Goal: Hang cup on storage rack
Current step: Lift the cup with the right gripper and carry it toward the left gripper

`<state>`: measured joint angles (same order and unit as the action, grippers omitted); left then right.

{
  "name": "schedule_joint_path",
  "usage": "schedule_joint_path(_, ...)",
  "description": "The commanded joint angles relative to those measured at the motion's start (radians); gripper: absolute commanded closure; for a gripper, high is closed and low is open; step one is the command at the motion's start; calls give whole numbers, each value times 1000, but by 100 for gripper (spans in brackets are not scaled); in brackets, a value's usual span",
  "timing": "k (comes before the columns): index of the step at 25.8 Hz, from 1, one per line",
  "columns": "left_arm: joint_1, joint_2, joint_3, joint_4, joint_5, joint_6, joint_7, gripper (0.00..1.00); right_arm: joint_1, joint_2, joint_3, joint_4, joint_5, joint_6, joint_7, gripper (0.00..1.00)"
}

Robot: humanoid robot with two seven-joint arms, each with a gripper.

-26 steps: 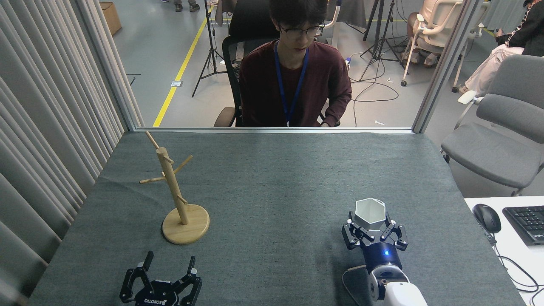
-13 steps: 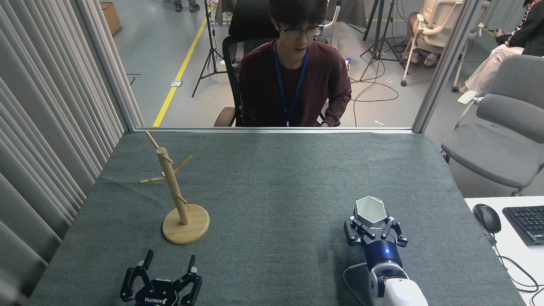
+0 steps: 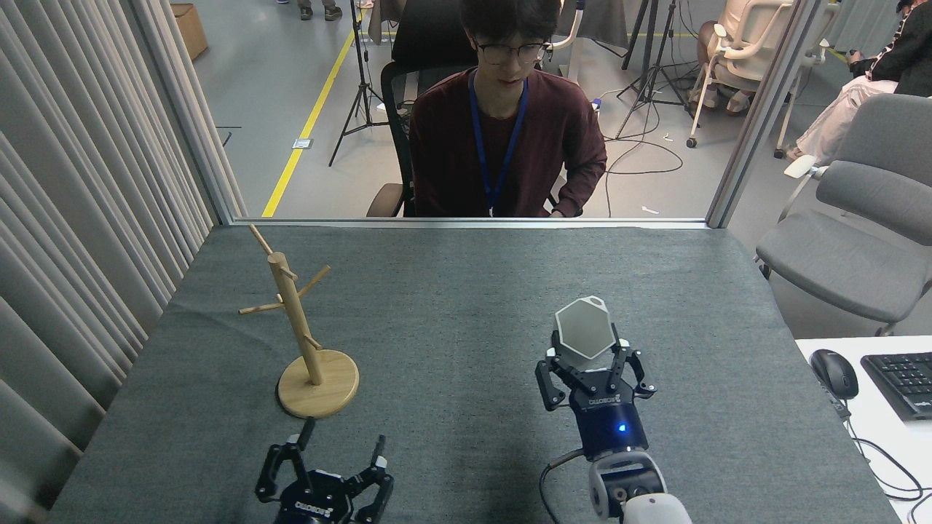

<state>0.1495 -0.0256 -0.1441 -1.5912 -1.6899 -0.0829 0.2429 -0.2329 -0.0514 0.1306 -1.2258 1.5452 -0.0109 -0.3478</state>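
My right gripper (image 3: 586, 358) is shut on the white hexagonal cup (image 3: 584, 331), held above the cloth right of centre. The cup's bottom faces me and its small loop tab points up and away at the rim. The wooden storage rack (image 3: 295, 327) stands at the left on its round base, its post upright with thin angled pegs, none of them bearing anything. My left gripper (image 3: 338, 453) is open near the front edge, just in front and right of the rack's base, with nothing between its fingers.
The grey cloth-covered table (image 3: 451, 306) spreads between rack and cup. A person (image 3: 506, 131) sits behind its far edge. Curtains line the left side. A grey chair (image 3: 859, 225), a mouse (image 3: 834, 372) and a keyboard (image 3: 903, 382) are at the right.
My right gripper has lifted the cup off the table and carried it left and away, tilting its bottom toward me. My left gripper has shifted right and forward.
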Motion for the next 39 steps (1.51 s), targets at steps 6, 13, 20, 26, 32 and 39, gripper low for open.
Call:
schedule_joint_path(6,-48,-56,-129,148,-286,57,-5,0,158,130,162,-185,125,6,3,34)
schedule_joint_path(13,-57,-57,-138,137,-280,60,-5,0,193,156,316,-193,196,78,1,34)
schedule_joint_path(20,-79,-62,-138,138,-246,55,-5,0,205,154,354,-182,204,77,1,34)
schedule_joint_path(26,-117,-63,-138,142,-169,46,-5,0,234,148,365,-182,216,74,-2,34)
schedule_joint_path(32,-120,-66,-137,109,-146,-3,-4,0,239,148,388,-178,216,74,-8,34)
schedule_joint_path(39,-133,-54,-137,106,-134,-9,1,46,239,151,389,-178,216,74,-7,34)
